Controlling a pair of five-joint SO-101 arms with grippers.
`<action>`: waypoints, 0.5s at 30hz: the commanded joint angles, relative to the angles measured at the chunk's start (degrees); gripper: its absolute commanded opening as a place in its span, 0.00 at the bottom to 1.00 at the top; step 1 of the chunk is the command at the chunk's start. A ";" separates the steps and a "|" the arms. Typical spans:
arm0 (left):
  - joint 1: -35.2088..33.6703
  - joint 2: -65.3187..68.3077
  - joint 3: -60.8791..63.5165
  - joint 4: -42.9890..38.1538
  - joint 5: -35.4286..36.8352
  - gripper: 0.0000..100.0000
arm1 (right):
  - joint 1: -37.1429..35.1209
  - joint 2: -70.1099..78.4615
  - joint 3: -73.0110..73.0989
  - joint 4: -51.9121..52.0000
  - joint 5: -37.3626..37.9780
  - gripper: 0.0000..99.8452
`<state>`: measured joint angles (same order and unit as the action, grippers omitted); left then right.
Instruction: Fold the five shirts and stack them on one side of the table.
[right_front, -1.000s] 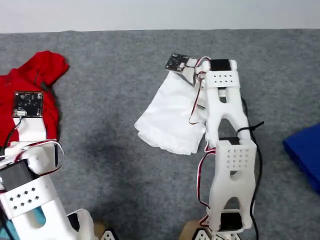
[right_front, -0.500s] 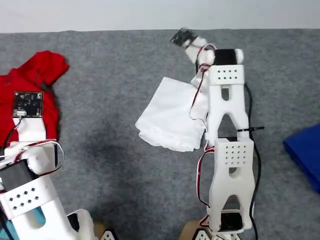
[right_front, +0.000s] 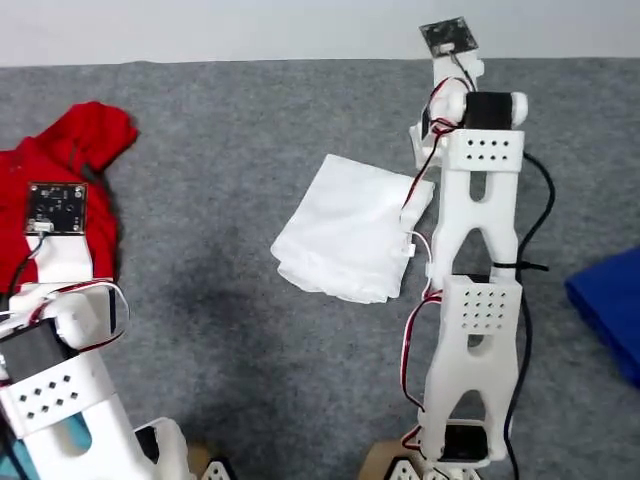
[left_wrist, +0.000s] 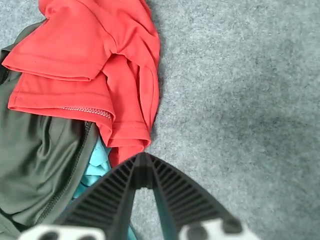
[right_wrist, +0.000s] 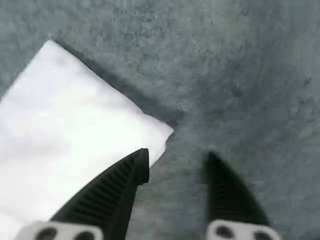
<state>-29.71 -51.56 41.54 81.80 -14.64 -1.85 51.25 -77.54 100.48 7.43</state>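
A folded white shirt (right_front: 345, 235) lies flat in the middle of the grey table. My right gripper (right_wrist: 177, 162) hovers open just past the white shirt's (right_wrist: 65, 130) far corner, with nothing between its fingers. At the left edge sits a heap of shirts with a red shirt (right_front: 70, 150) on top. In the left wrist view the red shirt (left_wrist: 95, 55) lies over a dark olive garment (left_wrist: 35, 160) and a teal one (left_wrist: 95, 167). My left gripper (left_wrist: 142, 160) is shut and empty above the heap's edge. A blue shirt (right_front: 610, 305) lies at the right edge.
Grey felt (right_front: 220, 330) covers the table, with bare room between the heap and the white shirt. The table's far edge (right_front: 250, 62) meets a pale wall. The right arm (right_front: 475, 300) stretches along the white shirt's right side.
My right gripper has drawn away from the white shirt's far corner toward the back right. The corner has dropped flat. The left arm has kept still.
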 joint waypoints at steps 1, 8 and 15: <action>-0.35 -0.97 -1.98 0.18 -0.35 0.00 | 0.75 -7.52 4.40 2.33 -7.56 0.03; -0.35 -0.97 -1.71 0.26 -0.18 0.00 | -3.21 -17.71 27.60 2.24 -18.99 0.01; -0.35 -0.97 -1.54 0.26 -0.18 0.00 | -9.71 -19.47 42.64 1.63 -27.96 0.01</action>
<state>-29.71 -51.56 41.54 81.80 -14.64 -9.49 35.60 -37.45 100.48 -17.80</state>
